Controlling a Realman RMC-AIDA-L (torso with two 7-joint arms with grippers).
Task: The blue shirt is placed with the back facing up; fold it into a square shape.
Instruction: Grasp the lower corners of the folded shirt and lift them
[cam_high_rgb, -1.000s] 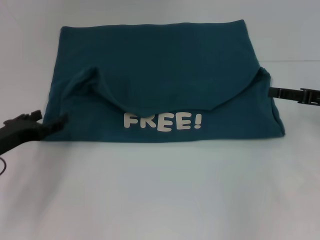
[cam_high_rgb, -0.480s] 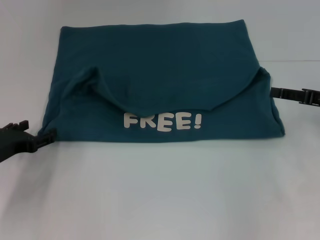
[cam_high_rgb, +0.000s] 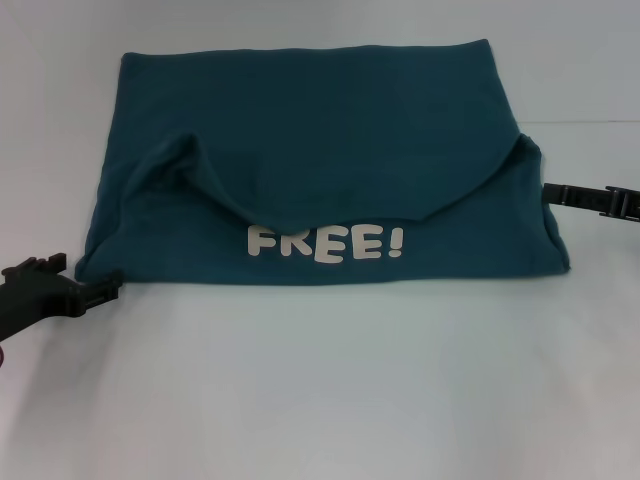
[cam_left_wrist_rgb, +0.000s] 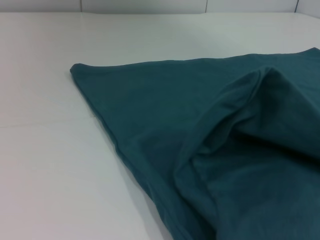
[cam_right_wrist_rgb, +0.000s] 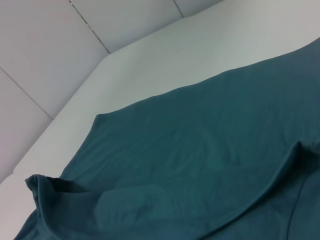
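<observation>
From the head view, the blue shirt (cam_high_rgb: 320, 165) lies folded on the white tabletop (cam_high_rgb: 330, 380), its "FREE!" lettering (cam_high_rgb: 326, 243) facing up near the front edge. The left hand (cam_high_rgb: 95, 292) sits at the shirt's near left corner; its fingers are apart. The right hand (cam_high_rgb: 560, 194) is at the shirt's right edge; whether its fingers are apart or together cannot be told. The left wrist view shows a shirt corner (cam_left_wrist_rgb: 75, 69) flat on the tabletop. The right wrist view shows folded fabric (cam_right_wrist_rgb: 200, 165).

Bare table (cam_high_rgb: 320, 390) is seen in front of the shirt (cam_high_rgb: 320, 130), and at both sides. The shirt's near left corner is closely approached by the left gripper (cam_high_rgb: 95, 292). The right gripper (cam_high_rgb: 560, 192) is held just beside the shirt's right edge. The middle span is occupied by folded cloth.
</observation>
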